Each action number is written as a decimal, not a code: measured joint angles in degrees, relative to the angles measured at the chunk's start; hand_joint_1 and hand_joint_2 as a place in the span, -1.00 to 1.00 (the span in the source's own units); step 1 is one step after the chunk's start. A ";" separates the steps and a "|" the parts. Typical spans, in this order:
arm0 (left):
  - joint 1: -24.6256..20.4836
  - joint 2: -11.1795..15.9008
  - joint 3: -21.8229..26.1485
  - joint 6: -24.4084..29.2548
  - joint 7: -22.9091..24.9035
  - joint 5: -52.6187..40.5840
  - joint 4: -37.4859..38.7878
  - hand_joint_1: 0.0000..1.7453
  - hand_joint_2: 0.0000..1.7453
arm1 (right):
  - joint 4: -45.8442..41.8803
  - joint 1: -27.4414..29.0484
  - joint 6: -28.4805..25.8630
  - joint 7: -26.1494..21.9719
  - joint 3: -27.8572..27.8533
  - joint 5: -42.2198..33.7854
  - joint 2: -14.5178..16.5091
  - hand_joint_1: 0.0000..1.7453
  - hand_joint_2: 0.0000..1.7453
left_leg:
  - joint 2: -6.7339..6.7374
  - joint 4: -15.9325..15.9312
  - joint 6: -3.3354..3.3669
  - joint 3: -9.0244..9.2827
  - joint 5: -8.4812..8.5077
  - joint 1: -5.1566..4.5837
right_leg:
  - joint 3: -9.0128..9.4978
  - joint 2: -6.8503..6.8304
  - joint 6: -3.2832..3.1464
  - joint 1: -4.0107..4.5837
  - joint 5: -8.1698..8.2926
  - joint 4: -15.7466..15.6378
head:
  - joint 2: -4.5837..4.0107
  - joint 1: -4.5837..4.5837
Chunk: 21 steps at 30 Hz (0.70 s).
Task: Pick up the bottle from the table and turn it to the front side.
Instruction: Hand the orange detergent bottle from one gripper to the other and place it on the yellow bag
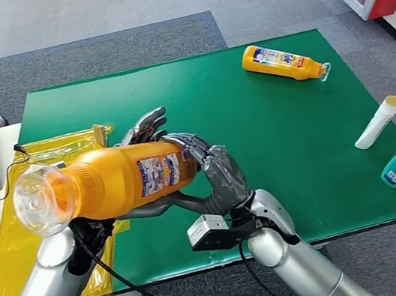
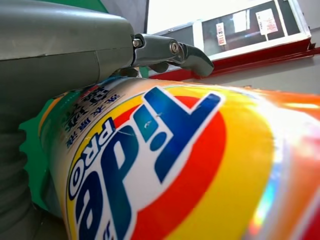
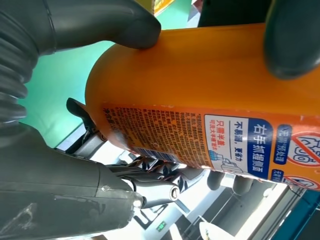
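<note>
Lifted clear of the green desk (image 1: 301, 161) near the robot, the orange bottle (image 1: 115, 178) lies sideways, left hand (image 1: 144, 130) open against it and right hand (image 1: 221, 178) gripping it, apparently so it can be rolled. Its back label faces up, so the front is probably not yet shown. Far right, a second orange bottle (image 1: 283, 62) lies untouched.

Glossy plastic bottle (image 1: 115, 178), matt green mat (image 1: 273, 128)

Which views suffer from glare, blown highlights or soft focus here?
Left wrist view: bright glare washes the right side of the big orange plastic detergent bottle, and its nearest label is soft. Right wrist view: the background past the bottle is overexposed white. Head view: evenly lit and sharp; the bottle's clear cap glints.
</note>
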 joint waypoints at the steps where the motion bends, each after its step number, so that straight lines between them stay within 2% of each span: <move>1: -0.07 0.13 -0.17 -0.02 0.00 0.06 -0.05 -1.00 1.00 | 0.11 0.02 -0.01 -0.05 -0.05 0.03 0.00 1.00 1.00 | 0.00 0.00 0.00 0.00 0.00 0.00 | -0.01 0.00 0.00 0.00 0.00 0.00 | 0.00 -0.01; 18: -1.76 1.78 -2.34 -0.09 0.96 1.32 -0.60 -1.00 1.00 | 2.13 -0.24 0.20 -0.36 -0.32 0.12 0.04 1.00 1.00 | 0.01 0.00 0.00 0.00 0.00 0.00 | -0.02 0.01 -0.01 0.00 0.00 0.00 | 0.00 0.00; 19: -1.84 1.84 -2.37 -0.09 0.99 1.34 -0.59 -0.81 1.00 | 2.46 -0.41 0.23 -0.40 -0.32 0.11 0.10 1.00 1.00 | 0.01 0.00 0.00 0.00 0.00 0.00 | -0.02 0.01 -0.01 0.00 0.00 0.00 | 0.00 -0.01; 21: -2.00 1.96 -2.38 -0.09 1.09 1.34 -0.57 0.18 1.00 | 3.24 -0.82 0.26 -0.48 -0.32 0.08 0.26 1.00 1.00 | 0.01 0.00 0.00 0.00 0.00 0.00 | -0.03 0.01 -0.01 0.00 0.00 0.00 | 0.00 -0.01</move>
